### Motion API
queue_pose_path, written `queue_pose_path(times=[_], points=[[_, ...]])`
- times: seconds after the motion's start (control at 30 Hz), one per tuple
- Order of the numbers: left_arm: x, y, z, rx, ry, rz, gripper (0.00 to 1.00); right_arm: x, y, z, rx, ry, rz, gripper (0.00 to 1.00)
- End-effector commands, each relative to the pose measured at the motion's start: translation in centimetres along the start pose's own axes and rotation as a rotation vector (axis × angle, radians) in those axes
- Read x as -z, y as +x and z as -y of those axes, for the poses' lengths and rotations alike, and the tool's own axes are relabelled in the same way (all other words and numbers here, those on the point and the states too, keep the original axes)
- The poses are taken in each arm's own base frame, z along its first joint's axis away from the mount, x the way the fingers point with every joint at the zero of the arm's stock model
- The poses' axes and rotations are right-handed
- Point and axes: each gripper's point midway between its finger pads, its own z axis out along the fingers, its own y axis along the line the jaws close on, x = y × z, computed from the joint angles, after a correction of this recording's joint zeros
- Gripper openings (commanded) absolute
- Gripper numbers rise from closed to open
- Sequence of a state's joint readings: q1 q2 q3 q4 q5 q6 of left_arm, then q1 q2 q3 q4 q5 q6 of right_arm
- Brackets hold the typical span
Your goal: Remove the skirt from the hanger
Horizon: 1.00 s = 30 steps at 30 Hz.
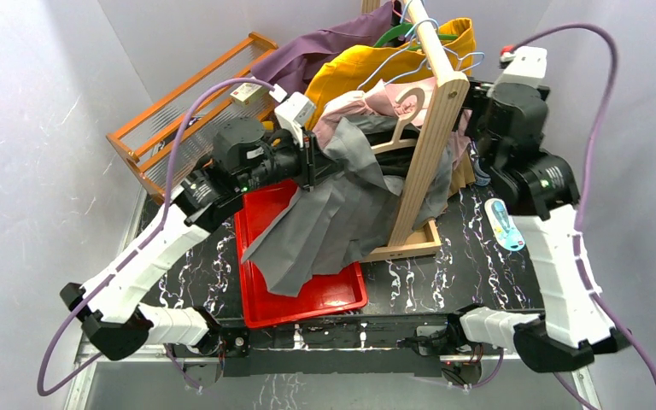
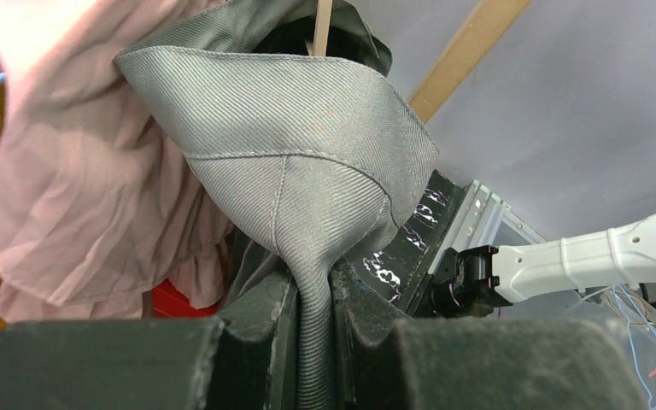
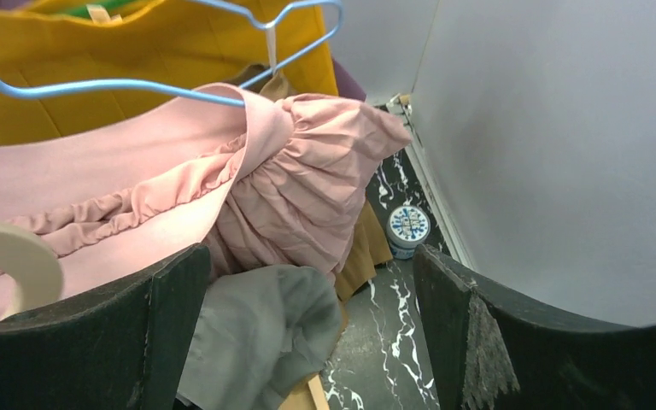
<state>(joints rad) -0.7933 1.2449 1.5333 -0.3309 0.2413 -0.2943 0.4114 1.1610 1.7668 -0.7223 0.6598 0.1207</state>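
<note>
Pinched between the near fingers, a fold of grey skirt (image 2: 307,171) is bulging upward: the left gripper (image 2: 312,295) is clamping it, nearly shut. The right gripper (image 3: 312,316) is standing wide, holding nothing, right of the rack (image 1: 427,162). The skirt is hanging left of the rack, seemingly still on the hanger (image 1: 393,137), hem trailing onto the tray (image 1: 333,295). Pull-off is in hand; next, I judge, is drawing it leftward from the rack until it is slipping free.
</note>
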Motion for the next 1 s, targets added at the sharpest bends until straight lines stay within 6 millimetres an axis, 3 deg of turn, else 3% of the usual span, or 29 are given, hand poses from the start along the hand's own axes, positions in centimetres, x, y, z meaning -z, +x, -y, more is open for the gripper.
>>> queue_pose_path(times=[0.0,0.07,0.2,0.27,0.37,0.53,0.63,0.73,0.87,0.97], points=[[0.3,-4.5,2.7,-0.023,0.105,0.114,0.0,-0.6,-0.9,-0.1,-0.066,0.0,0.022,0.95],[-0.2,-4.3,2.4,-0.015,0.094,0.097,0.0,-1.5,-0.1,0.2,-0.094,-0.014,-0.001,0.95],[-0.7,-3.8,2.0,0.005,0.082,0.083,0.0,-5.0,3.1,5.2,-0.21,-0.044,-0.124,0.95],[-1.0,-3.5,1.8,0.017,0.076,0.074,0.0,-5.6,4.5,4.7,-0.254,-0.091,-0.172,0.95],[-1.5,-3.0,1.3,0.04,0.055,0.044,0.0,-5.2,4.6,4.4,-0.338,-0.194,-0.162,0.95],[-2.8,-2.3,1.2,0.064,0.097,0.001,0.0,-1.7,0.8,1.6,-0.353,-0.469,0.064,0.94],[-3.6,-2.3,1.5,0.074,0.166,-0.014,0.0,-1.2,1.1,0.0,-0.407,-0.594,0.037,0.9],[-4.4,-2.3,2.0,0.071,0.236,-0.025,0.0,0.7,1.3,-2.1,-0.433,-0.759,0.057,0.87],[-4.9,-2.3,2.7,0.059,0.298,-0.027,0.0,2.4,1.4,-3.3,-0.413,-0.856,0.051,0.87],[-4.7,-2.2,3.4,0.051,0.348,-0.032,0.0,1.9,2.4,-3.3,-0.389,-0.855,-0.006,0.78]])
